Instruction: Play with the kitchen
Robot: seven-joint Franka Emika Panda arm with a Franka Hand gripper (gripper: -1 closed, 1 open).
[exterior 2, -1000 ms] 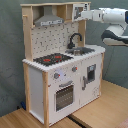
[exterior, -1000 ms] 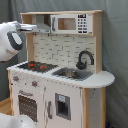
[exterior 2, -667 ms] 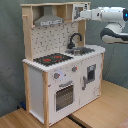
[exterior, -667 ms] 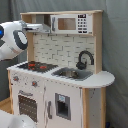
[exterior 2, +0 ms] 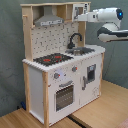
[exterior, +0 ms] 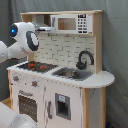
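Observation:
The toy kitchen is white and light wood. Its black-red stovetop, black faucet over the sink, oven door, grey hood and small microwave all show. My gripper is up at the top shelf, level with the microwave, its tip just in front of the microwave's lower front. Nothing shows in its grasp.
A grey curtain hangs behind the kitchen. The kitchen stands on a wooden surface. The white arm reaches in from the first exterior view's left and the second exterior view's right.
The arm has swung further in towards the kitchen, and the gripper has moved closer to the microwave on the top shelf.

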